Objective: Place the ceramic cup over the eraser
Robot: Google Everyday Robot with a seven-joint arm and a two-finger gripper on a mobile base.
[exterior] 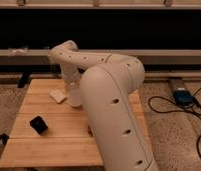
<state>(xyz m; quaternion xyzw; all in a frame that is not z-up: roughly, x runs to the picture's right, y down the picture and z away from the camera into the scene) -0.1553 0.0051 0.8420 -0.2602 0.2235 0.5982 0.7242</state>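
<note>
The black eraser [38, 124] lies on the left part of the wooden table [49, 147], apart from everything else. My white arm fills the middle of the view, bends at an elbow at the upper left and comes down to the table behind the eraser. The gripper [75, 100] is at the lower end of that forearm, low over the table, just right of a flat whitish piece [57, 95]. It is up and to the right of the eraser. The ceramic cup is in view, at the gripper.
A small dark object [89, 131] shows on the table at the arm's edge. Black cables [166, 107] and a blue device [183, 96] lie on the floor at the right. A dark wall with a rail [164, 54] runs behind the table.
</note>
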